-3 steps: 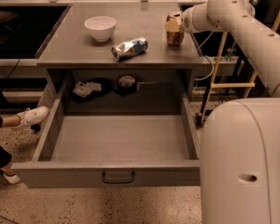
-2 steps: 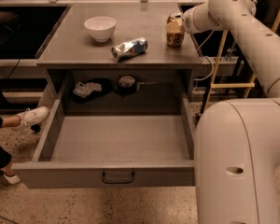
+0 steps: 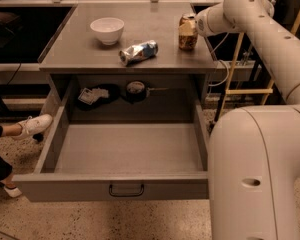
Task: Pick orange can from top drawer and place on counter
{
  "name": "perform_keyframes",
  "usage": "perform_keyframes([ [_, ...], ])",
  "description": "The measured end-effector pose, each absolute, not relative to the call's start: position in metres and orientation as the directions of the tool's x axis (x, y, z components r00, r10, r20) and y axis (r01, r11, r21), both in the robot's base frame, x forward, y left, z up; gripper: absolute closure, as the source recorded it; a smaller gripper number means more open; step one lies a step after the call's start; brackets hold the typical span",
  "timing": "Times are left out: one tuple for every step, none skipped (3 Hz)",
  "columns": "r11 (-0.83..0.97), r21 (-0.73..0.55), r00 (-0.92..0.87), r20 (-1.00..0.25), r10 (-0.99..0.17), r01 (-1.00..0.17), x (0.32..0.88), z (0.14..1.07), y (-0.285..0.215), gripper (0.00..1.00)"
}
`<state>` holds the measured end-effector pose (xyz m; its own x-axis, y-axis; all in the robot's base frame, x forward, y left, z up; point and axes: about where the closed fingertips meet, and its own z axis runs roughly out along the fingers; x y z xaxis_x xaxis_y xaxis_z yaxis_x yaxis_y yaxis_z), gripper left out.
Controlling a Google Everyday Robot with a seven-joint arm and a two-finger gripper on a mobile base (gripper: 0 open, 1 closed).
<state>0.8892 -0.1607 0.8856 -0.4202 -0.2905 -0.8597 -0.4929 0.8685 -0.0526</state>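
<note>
The orange can [image 3: 187,33] stands upright on the counter [image 3: 80,49], near its right edge. My gripper [image 3: 198,26] is at the can's right side, right against it, at the end of the white arm [image 3: 260,29] that reaches in from the right. The top drawer [image 3: 65,188] is pulled fully open below the counter, with its dark handle [image 3: 126,190] at the front centre. Its floor is bare at the front.
A white bowl [image 3: 107,30] and a crushed silver-and-blue can [image 3: 138,52] lie on the counter. A dark pouch [image 3: 92,95] and a round black object [image 3: 136,89] sit at the drawer's back. My white body [image 3: 255,174] fills the lower right. A person's shoe [image 3: 32,125] is at left.
My white body in the foreground has shifted slightly left. The orange can and the gripper beside it stay where they were.
</note>
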Motion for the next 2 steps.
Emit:
perform_keyframes([
  [0.868, -0.053, -0.42, -0.86, -0.291, -0.493, 0.8892, 0.8856, -0.1606, 0.35],
  [0.868, -0.053, -0.42, -0.86, -0.291, -0.493, 0.8892, 0.8855, -0.1606, 0.11],
])
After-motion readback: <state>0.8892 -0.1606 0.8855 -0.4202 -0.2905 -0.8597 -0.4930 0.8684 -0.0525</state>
